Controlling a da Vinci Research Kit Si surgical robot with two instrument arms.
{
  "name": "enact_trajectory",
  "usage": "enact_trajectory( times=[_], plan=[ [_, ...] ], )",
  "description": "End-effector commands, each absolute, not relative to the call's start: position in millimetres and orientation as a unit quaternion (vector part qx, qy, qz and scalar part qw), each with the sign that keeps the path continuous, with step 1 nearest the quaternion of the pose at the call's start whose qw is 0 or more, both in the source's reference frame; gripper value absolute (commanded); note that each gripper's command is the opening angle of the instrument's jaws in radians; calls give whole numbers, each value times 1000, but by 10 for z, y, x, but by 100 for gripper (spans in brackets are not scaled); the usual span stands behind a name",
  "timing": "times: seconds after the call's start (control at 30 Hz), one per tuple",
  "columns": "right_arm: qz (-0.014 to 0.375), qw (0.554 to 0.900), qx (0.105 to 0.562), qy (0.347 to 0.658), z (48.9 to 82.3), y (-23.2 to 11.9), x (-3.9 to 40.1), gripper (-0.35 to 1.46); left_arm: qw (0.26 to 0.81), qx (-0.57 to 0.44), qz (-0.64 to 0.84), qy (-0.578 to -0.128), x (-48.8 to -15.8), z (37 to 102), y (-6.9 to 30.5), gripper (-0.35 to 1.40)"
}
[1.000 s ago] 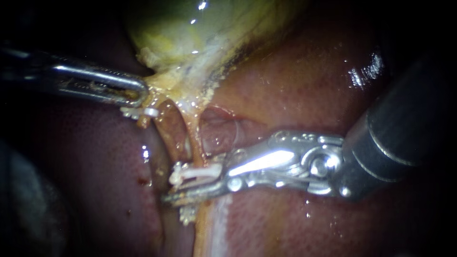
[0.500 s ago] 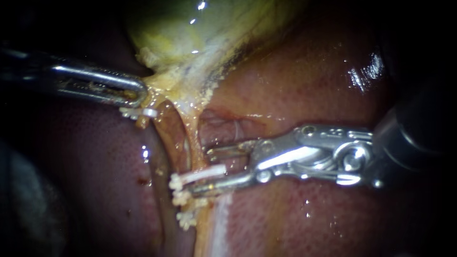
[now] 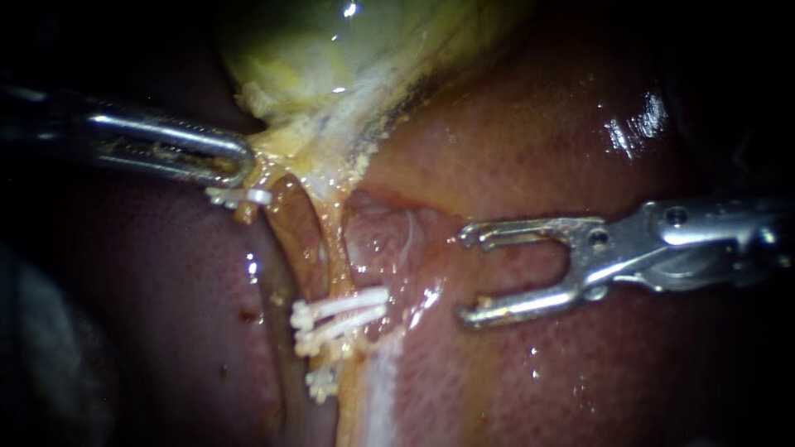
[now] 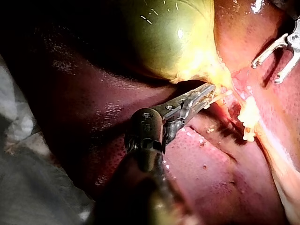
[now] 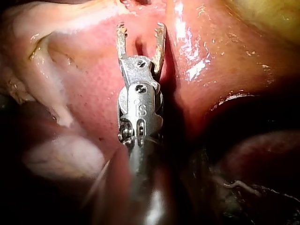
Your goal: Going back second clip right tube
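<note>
right instrument (image 3: 462, 279) jaws agape, near clips (image 3: 348, 305) on tube (image 3: 331, 240) | left instrument (image 3: 246, 162) jaws clamp gallbladder (image 3: 348, 58) edge

Endoscope close over liver (image 3: 538, 141), wrist cameras looking forward from each arm — all probably sharing the gallbladder (image 4: 173, 37).

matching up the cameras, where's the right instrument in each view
Endoscope view: the right instrument comes in from the right, jaws open, apart from the clips.
Left wrist view: the right instrument lies far ahead of the left instrument, which grips the gallbladder.
Right wrist view: the right instrument rises centrally, jaws open.
Shared landmark: the liver beneath its jaws.
</note>
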State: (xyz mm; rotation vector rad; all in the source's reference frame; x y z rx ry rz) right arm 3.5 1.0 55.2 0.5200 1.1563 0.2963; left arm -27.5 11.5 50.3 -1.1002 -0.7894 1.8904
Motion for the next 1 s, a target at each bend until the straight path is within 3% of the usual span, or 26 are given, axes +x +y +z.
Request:
enact_trajectory(
  times=[0.03, 0.63, 1.0],
  plan=[
    [136, 797, 242, 536, 552, 11, 32, 50, 397, -434, 746, -312, -276, 504, 115, -35],
    [132, 798, 239, 538, 549, 15, 23, 50, 391, -435, 748, -314, -313, 569, 108, -35],
    [134, 797, 240, 538, 545, 17, 22, 50, 391, -434, 748, -316, -316, 578, 107, -35]
  ],
)
